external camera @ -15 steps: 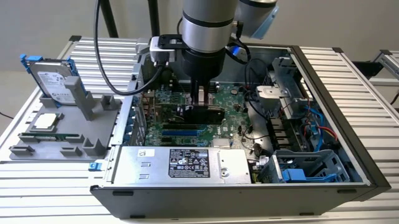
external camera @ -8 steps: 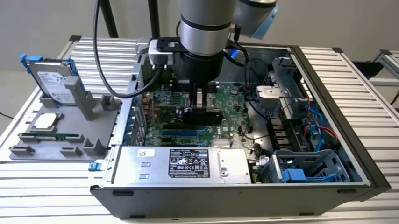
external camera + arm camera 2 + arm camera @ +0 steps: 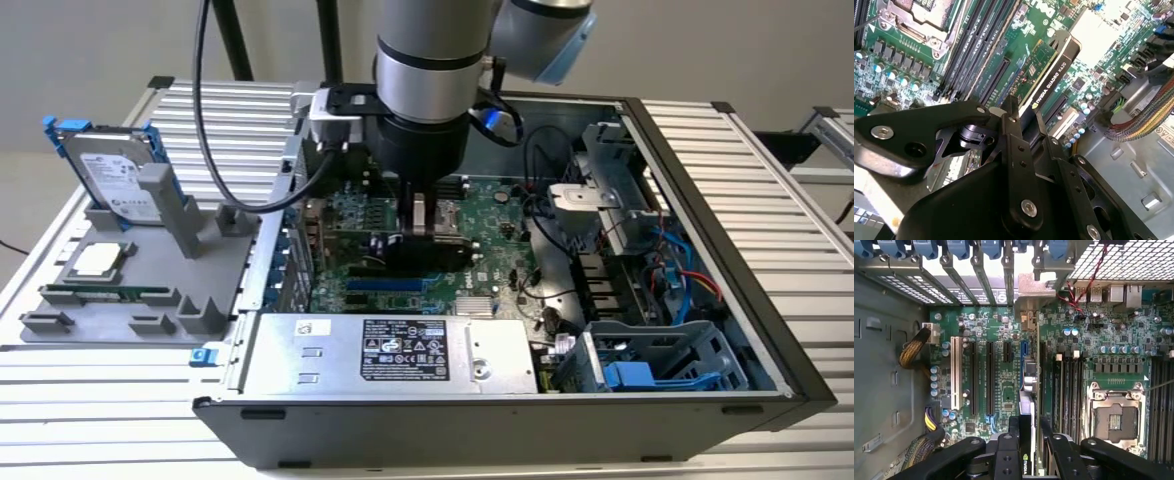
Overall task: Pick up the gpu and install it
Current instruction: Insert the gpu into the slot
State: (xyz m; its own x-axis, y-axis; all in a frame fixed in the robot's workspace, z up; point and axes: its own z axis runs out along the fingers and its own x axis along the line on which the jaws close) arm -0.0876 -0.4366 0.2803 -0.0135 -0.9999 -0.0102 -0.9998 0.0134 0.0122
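White lettering runs along the black edge of the gpu (image 3: 1054,75) in the second wrist view. A small-print sticker (image 3: 407,350) lies on the power supply (image 3: 300,365), too fine to read; likewise the hard drive (image 3: 94,150) label (image 3: 123,195).

Slatted metal table carrying an open computer case and a grey parts holder

The table (image 3: 107,400) is built of pale ribbed aluminium slats, bare along its near edge and at the exterior view's right. An open computer case (image 3: 534,425) lies on its side on the table, taking up the middle and the exterior view's right, its dark front wall facing the camera. Just beside the case, toward the exterior view's left, a flat grey parts holder (image 3: 94,310) rests on the slats, its base plate lying flush on them. A small blue clip (image 3: 203,355) sits at the holder's near corner, close against the case.
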